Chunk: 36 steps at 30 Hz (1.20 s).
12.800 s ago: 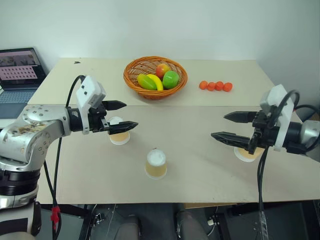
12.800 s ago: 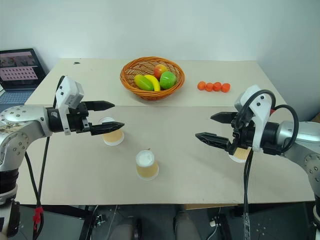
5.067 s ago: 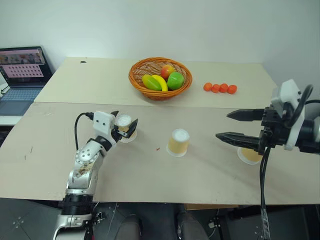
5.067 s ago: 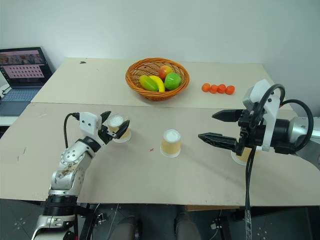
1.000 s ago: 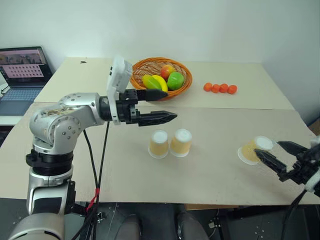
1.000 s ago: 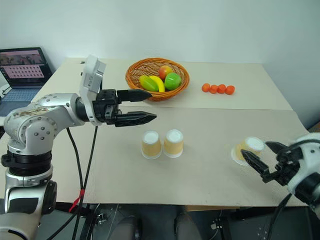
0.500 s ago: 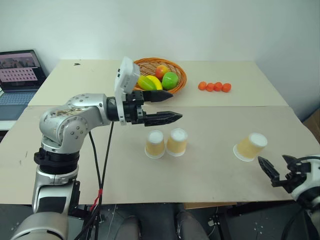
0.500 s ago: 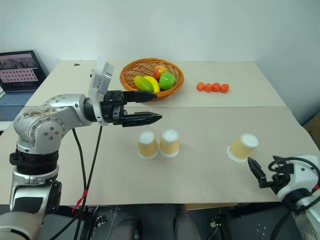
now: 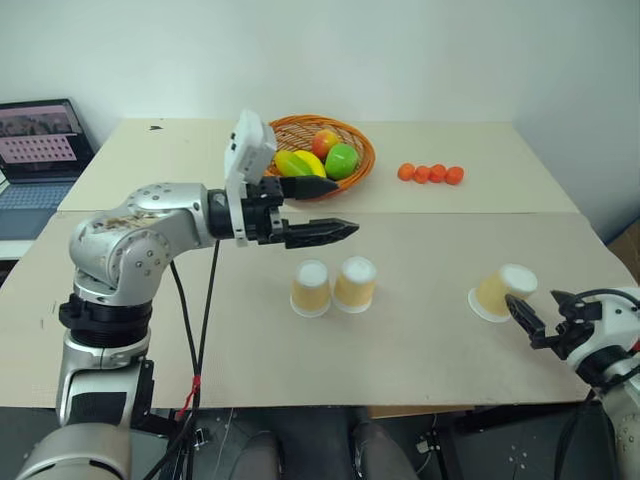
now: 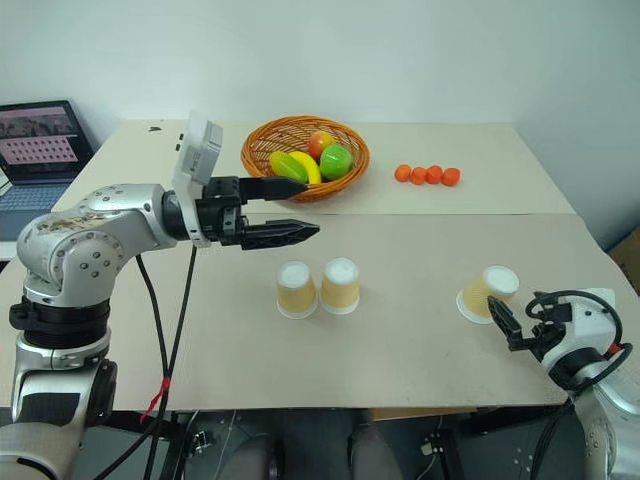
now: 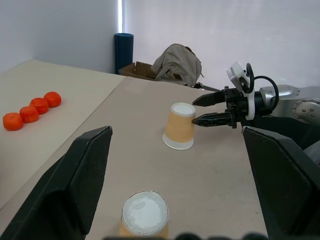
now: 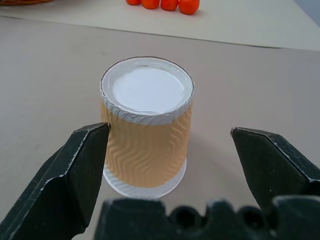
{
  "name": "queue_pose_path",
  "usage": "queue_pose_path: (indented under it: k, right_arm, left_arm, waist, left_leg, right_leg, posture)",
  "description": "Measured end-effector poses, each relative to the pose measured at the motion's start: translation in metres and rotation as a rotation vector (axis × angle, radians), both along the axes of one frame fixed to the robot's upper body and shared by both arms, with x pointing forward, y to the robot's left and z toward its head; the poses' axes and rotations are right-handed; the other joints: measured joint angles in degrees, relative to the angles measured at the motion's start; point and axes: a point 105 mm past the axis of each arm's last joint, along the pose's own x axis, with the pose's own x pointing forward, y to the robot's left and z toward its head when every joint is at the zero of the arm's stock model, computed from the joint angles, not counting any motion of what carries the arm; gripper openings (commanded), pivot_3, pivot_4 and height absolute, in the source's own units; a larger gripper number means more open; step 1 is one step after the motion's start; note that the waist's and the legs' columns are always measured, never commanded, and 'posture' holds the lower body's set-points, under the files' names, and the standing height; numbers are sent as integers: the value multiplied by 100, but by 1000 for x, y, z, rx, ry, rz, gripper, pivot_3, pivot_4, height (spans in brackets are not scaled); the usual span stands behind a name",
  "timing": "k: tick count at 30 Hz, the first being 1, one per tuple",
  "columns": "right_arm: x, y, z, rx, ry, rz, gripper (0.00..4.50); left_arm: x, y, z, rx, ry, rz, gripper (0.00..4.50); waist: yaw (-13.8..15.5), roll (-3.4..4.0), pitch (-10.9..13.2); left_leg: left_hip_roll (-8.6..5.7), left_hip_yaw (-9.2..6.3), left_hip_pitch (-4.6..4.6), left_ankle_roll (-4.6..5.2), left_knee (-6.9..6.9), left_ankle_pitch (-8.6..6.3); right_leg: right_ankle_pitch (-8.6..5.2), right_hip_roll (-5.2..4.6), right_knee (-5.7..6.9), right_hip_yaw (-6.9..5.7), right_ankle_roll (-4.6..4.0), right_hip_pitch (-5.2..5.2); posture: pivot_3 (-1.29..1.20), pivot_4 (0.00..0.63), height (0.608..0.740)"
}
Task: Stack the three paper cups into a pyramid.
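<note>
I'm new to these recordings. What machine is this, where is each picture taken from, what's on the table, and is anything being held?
This is a humanoid robot with two arms, each ending in a two-fingered end effector. Two pictures look down from its head; the other two come from cameras on its wrists. On the table two paper cups stand upside down, side by side. A third cup stands apart, also upside down. Behind are a fruit basket and a row of small orange balls. The left end effector hovers open above the table, empty. The right end effector is open on either side of the third cup, not gripping it.
</note>
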Motion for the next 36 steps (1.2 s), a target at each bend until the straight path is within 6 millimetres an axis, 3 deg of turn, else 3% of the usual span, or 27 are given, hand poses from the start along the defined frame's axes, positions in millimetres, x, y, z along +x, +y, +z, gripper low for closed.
queue_pose_path:
  k: [13,35,36]
  right_arm:
    - [17,16,2,-3,-11,80,4500]
    - [39,12,5,-5,-29,102,4500]
    - [39,12,5,-5,-31,101,4256]
  left_arm:
    - [-2,2,-1,14,-15,16,4423]
    - [-2,1,-2,13,-24,35,4423]
    - [-2,1,-2,13,-24,36,4476]
  waist:
    - [0,1,0]
    - [-4,1,0]
    - [-4,1,0]
  left_leg:
    - [1,-1,0,0,-1,0]
    - [1,-2,0,0,-1,0]
    - [0,-2,0,0,0,0]
  right_leg:
    - [0,1,2,-1,0,-1]
    - [1,1,2,-2,0,-1]
    - [1,1,2,-1,0,-1]
  posture:
    - [0,150,734]
    - [0,150,734]
    - [0,150,734]
